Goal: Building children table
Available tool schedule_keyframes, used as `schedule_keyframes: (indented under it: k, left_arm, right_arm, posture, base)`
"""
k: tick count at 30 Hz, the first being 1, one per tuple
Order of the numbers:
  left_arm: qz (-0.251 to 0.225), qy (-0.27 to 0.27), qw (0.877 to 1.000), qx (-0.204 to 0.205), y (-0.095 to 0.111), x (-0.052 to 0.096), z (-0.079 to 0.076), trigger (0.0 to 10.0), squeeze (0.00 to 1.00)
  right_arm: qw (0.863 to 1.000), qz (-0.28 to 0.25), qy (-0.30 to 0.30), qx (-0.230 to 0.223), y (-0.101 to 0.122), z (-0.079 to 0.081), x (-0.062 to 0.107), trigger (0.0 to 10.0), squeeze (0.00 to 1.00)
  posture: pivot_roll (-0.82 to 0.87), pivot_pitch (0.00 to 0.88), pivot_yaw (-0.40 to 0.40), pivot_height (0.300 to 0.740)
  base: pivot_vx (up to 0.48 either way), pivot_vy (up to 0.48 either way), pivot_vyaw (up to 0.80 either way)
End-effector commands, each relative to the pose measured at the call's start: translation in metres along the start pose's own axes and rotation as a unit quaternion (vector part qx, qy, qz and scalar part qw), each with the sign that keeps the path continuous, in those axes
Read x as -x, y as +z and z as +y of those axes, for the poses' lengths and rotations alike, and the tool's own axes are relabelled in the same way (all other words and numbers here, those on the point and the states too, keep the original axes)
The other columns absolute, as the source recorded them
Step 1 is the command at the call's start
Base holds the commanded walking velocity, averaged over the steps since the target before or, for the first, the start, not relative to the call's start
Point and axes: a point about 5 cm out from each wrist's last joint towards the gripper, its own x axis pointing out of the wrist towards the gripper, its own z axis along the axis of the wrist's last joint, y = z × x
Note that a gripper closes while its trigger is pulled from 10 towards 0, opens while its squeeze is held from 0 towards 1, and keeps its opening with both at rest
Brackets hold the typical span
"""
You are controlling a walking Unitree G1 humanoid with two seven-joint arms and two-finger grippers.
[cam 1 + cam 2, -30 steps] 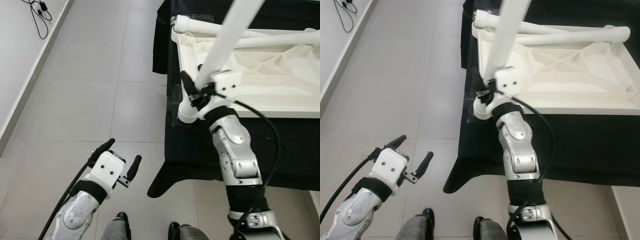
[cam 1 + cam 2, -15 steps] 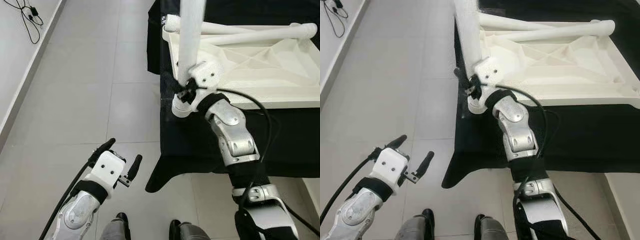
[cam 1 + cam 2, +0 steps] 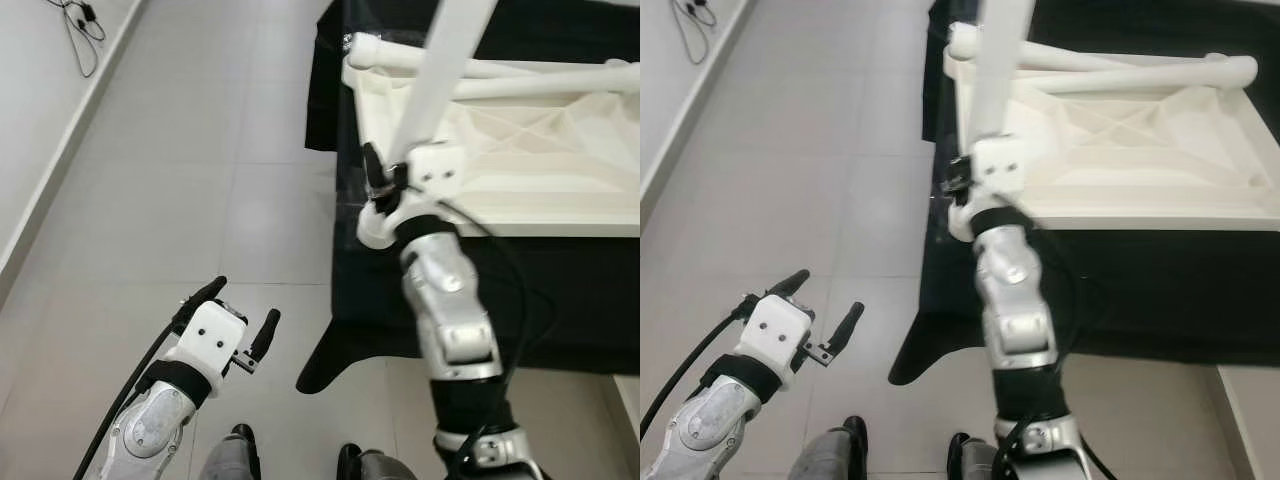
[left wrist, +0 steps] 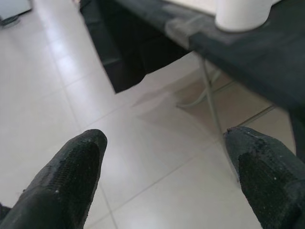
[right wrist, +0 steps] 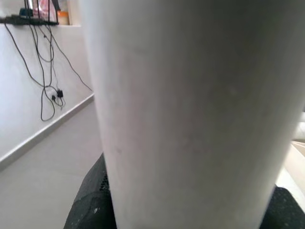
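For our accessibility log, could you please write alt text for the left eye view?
The right tool grips a white table leg at the corner of an upturned white tabletop on a black-draped table. The left tool hangs open above grey floor tiles.

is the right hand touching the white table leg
Touching. In the right wrist view the white leg sits pressed between the black fingers; the left eye view shows the right hand clamped around it near its lower end.

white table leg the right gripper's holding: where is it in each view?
Left eye: table leg upper centre-right, foot at the black table's corner.
Right eye: leg top centre.
Left wrist: its round foot at top.
Right wrist: close-up.
Shared landmark: upturned white tabletop.
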Motion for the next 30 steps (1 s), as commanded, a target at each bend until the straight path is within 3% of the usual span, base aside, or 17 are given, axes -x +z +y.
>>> schedule_keyframes:
  k: [1,3,7,12,14,15,16,18,19,20,21,22,23,24,25,27,30]
  left_arm:
    - [0.018,-0.004,1.0,0.009,-0.006,0.004,-0.003,10.0,0.0]
    - [0.016,0.001,1.0,0.013,-0.005,0.003,-0.001,10.0,0.0]
    - [-0.01,0.042,0.999,0.022,0.009,-0.006,0.021,10.0,0.0]
    - [-0.086,0.06,0.994,0.023,0.05,-0.024,0.061,10.0,0.0]
    - [-0.103,0.057,0.993,0.029,0.059,-0.027,0.067,10.0,0.0]
    - [-0.133,0.035,0.989,0.048,0.076,-0.033,0.075,10.0,1.0]
    - [-0.133,0.035,0.989,0.048,0.076,-0.033,0.075,10.0,1.0]
    - [-0.215,-0.065,0.97,0.089,0.128,-0.049,0.089,10.0,1.0]
    - [-0.215,-0.065,0.97,0.089,0.128,-0.049,0.089,10.0,1.0]
    - [-0.243,-0.107,0.959,0.096,0.148,-0.052,0.092,10.0,1.0]
    - [-0.243,-0.107,0.959,0.096,0.148,-0.052,0.092,10.0,1.0]
    - [-0.282,-0.208,0.932,0.096,0.185,-0.062,0.092,10.0,1.0]
    - [-0.289,-0.238,0.922,0.095,0.194,-0.064,0.091,10.0,1.0]
    - [-0.289,-0.238,0.922,0.095,0.194,-0.064,0.091,10.0,1.0]
    - [-0.297,-0.297,0.903,0.091,0.211,-0.072,0.089,10.0,1.0]
    - [-0.296,-0.34,0.888,0.094,0.224,-0.082,0.089,10.0,1.0]
    - [-0.289,-0.368,0.878,0.098,0.23,-0.09,0.087,10.0,1.0]
  right_arm:
    - [0.983,0.183,-0.004,-0.01,-0.069,0.0,0.018,10.0,0.0]
    - [0.984,0.18,-0.006,-0.008,-0.067,-0.001,0.014,10.0,0.0]
    - [0.984,0.177,-0.021,-0.004,-0.062,-0.009,0.006,10.0,0.0]
    - [0.984,0.177,-0.035,0.002,-0.061,-0.015,0.004,10.0,0.0]
    - [0.983,0.177,-0.038,0.003,-0.06,-0.015,0.004,10.0,0.0]
    - [0.983,0.177,-0.04,0.001,-0.06,-0.014,0.004,10.0,0.0]
    - [0.983,0.177,-0.04,0.001,-0.06,-0.014,0.004,10.0,0.0]
    - [0.984,0.173,-0.043,-0.015,-0.059,-0.011,0.003,10.0,0.0]
    - [0.984,0.173,-0.043,-0.015,-0.059,-0.011,0.003,10.0,0.0]
    - [0.984,0.171,-0.043,-0.022,-0.058,-0.01,0.002,10.0,0.0]
    - [0.984,0.171,-0.043,-0.022,-0.058,-0.01,0.002,10.0,0.0]
    - [0.985,0.165,-0.038,-0.036,-0.058,-0.004,0.002,10.0,0.0]
    - [0.985,0.164,-0.036,-0.039,-0.058,-0.001,0.002,10.0,0.0]
    - [0.985,0.164,-0.036,-0.039,-0.058,-0.001,0.002,10.0,0.0]
    - [0.985,0.163,-0.032,-0.042,-0.058,0.002,0.002,10.0,0.0]
    - [0.986,0.161,-0.029,-0.044,-0.057,0.005,0.003,10.0,0.0]
    - [0.986,0.159,-0.027,-0.047,-0.056,0.007,0.003,10.0,0.0]
  posture:
    - [0.14,0.3,-0.058,0.74]
    - [0.14,0.296,-0.06,0.74]
    - [0.14,0.292,-0.064,0.74]
    - [0.14,0.281,-0.062,0.74]
    - [0.14,0.28,-0.062,0.74]
    - [0.14,0.276,-0.06,0.74]
    - [0.14,0.276,-0.06,0.74]
    - [0.14,0.267,-0.048,0.74]
    - [0.14,0.267,-0.048,0.74]
    - [0.14,0.266,-0.046,0.74]
    - [0.14,0.266,-0.046,0.74]
    - [0.15,0.253,-0.03,0.74]
    - [0.15,0.253,-0.03,0.74]
    - [0.15,0.253,-0.03,0.74]
    - [0.14,0.247,-0.02,0.74]
    - [0.14,0.241,-0.012,0.74]
    - [0.14,0.239,-0.004,0.74]
  base:
    - [0.0,0.0,0.0]
    - [0.0,0.0,0.0]
    - [0.0,0.0,0.0]
    - [0.0,0.0,0.0]
    - [0.0,0.0,0.0]
    - [0.0,0.0,0.0]
    - [0.0,0.0,0.0]
    - [0.0,0.0,0.0]
    - [0.0,0.0,0.0]
    - [0.0,0.0,0.0]
    - [0.0,0.0,0.0]
    - [0.0,0.0,0.0]
    - [0.0,0.0,0.0]
    - [0.0,0.0,0.0]
    - [0.0,0.0,0.0]
    - [0.0,0.0,0.0]
    - [0.0,0.0,0.0]
